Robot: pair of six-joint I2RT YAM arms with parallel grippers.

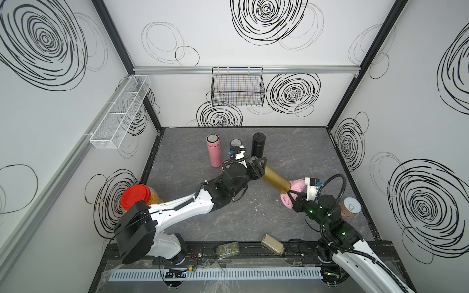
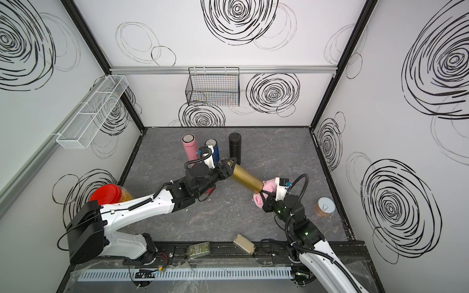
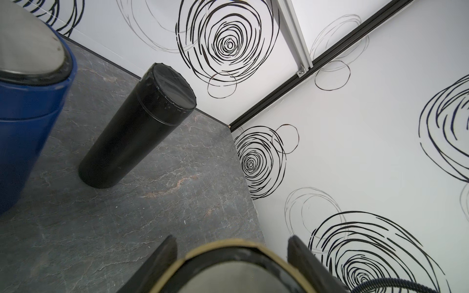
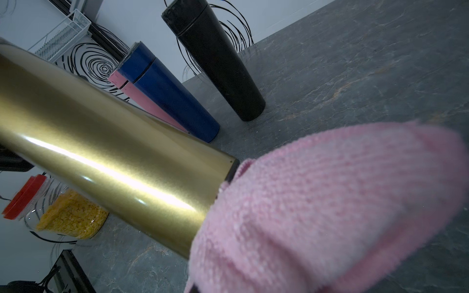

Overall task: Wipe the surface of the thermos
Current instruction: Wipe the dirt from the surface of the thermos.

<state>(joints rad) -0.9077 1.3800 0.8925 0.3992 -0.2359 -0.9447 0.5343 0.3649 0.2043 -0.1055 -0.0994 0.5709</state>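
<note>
thermos [image 1: 275, 180] base edge against pink cloth [image 1: 297, 186]

Grey marbled tabletop [image 1: 228, 223]; pink flask [image 1: 213, 152], black flask [image 1: 258, 145] upright, tin can [image 1: 351, 206]

Bright even light, glare on thermos [image 4: 101, 165], close cloth [image 4: 330, 203] seemingly blurred

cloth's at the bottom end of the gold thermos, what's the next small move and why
Probably slide the right tool with the pink cloth along the gold thermos toward the left tool gripping its cap end: the cloth sits only at the base, the body uncovered.
</note>
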